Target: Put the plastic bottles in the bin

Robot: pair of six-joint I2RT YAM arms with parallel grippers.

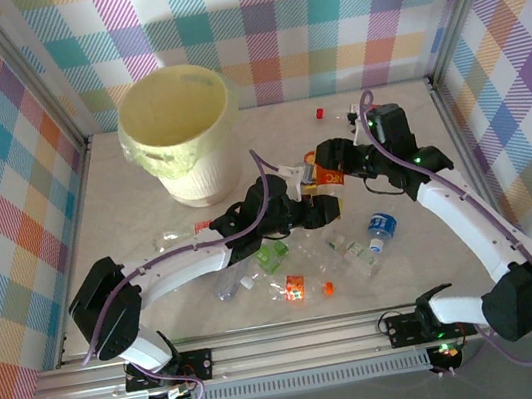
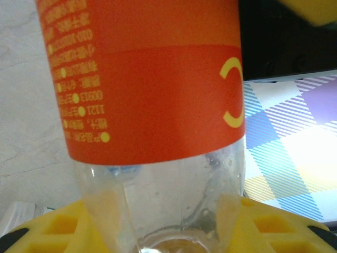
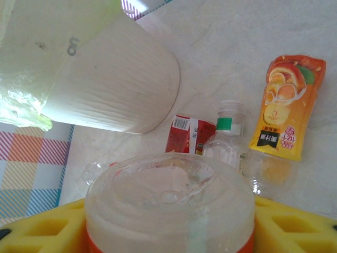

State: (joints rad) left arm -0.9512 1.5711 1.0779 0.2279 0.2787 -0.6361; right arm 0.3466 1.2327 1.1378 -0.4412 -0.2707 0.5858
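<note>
Bin [image 1: 203, 174] far left on the table [image 1: 406, 127], bottles [image 1: 380, 230] nearer, right of it

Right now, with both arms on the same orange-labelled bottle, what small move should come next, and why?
Probably the right gripper lets go and backs off. The orange-labelled bottle sits between both grippers, the left gripper at its neck end, and the bin stands off to the left.

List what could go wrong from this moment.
1. The orange-labelled bottle sits between both grippers. If the right gripper lets go before the left gripper grips firmly, it may drop onto the loose bottles.
2. The left fingers sit on its tapered clear shoulder, so it may slip before reaching the bin.
</note>
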